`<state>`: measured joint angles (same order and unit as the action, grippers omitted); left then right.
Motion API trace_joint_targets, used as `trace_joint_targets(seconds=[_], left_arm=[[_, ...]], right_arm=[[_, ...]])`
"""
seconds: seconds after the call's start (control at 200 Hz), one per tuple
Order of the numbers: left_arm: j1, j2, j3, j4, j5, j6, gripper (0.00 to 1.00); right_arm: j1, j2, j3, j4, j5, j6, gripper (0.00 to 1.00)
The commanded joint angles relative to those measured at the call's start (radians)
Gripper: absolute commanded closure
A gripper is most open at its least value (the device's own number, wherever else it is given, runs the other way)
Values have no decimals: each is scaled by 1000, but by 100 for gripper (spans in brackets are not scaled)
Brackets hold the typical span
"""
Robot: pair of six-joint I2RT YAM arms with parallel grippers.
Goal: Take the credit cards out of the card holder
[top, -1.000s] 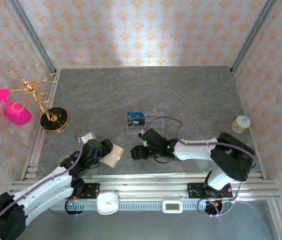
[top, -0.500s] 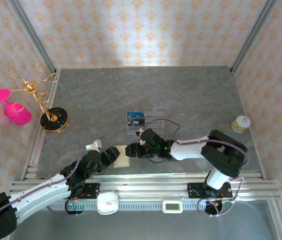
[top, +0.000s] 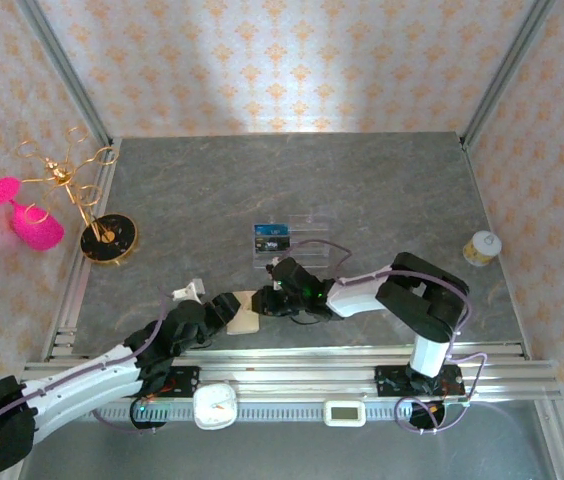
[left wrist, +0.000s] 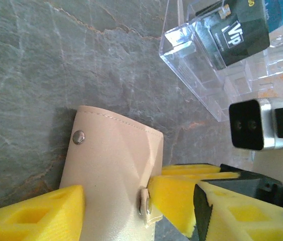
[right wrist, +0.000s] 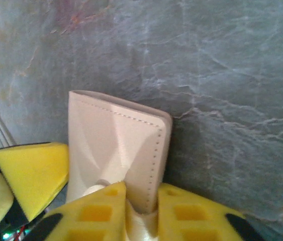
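Observation:
The tan card holder [top: 246, 314] lies folded shut near the table's front edge, so the credit cards are hidden. My left gripper [top: 227, 308] reaches it from the left and straddles it. In the left wrist view one left finger rests against an edge of the card holder [left wrist: 111, 165], and the other stands clear beyond the snap tab, so the left gripper [left wrist: 139, 198] is open. My right gripper [top: 270, 300] comes in from the right. In the right wrist view, my right gripper [right wrist: 141, 193] is shut on the stitched edge of the card holder [right wrist: 111, 145].
A clear ribbed tray [top: 297, 248] just behind the holder holds a dark card marked Vip [left wrist: 242, 35] and a blue one. A gold stand [top: 108, 238] with pink glasses [top: 24, 215] is at the left. A small jar [top: 482, 248] stands at the right.
The right gripper moved left to the card holder and shut on its edge. The left arm moved right, its jaws narrowing around the holder, which shifted slightly right.

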<state>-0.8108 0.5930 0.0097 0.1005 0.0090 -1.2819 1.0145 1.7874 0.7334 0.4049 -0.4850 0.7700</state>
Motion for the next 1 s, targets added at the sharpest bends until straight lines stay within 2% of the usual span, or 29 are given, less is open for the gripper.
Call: trace_joint_targets(seconds=[0.0,0.135,0.295,0.39,0.536,0.626,0.751,0.931,0.996], left_arm=[[-8,6,-20,55,34,18,42],[-8,-43,7,52,29,87,34],[-8,-88,24,166,38,205,26],[-8,-69,36,299,74,289,24],[-8,27,105,420,171,373,12],[-8,96,129,528,260,412,13],[-8,164,132,667,329,408,15],[-10,245,132,837,421,377,36],[-11,262,130,881,441,362,38]], right_arm=[[35,12,16,-7,2,-45,100],[14,-108,-26,-50,55,-126,100],[-64,-321,-133,-95,14,-223,100],[-103,-476,-163,-164,-10,-297,100],[-159,-658,-159,-256,-92,-391,100],[-180,-723,-142,-294,-122,-423,100],[-191,-758,-122,-295,-133,-420,100],[-204,-754,-107,-250,-93,-363,100],[-219,-748,-97,-247,-61,-334,100]])
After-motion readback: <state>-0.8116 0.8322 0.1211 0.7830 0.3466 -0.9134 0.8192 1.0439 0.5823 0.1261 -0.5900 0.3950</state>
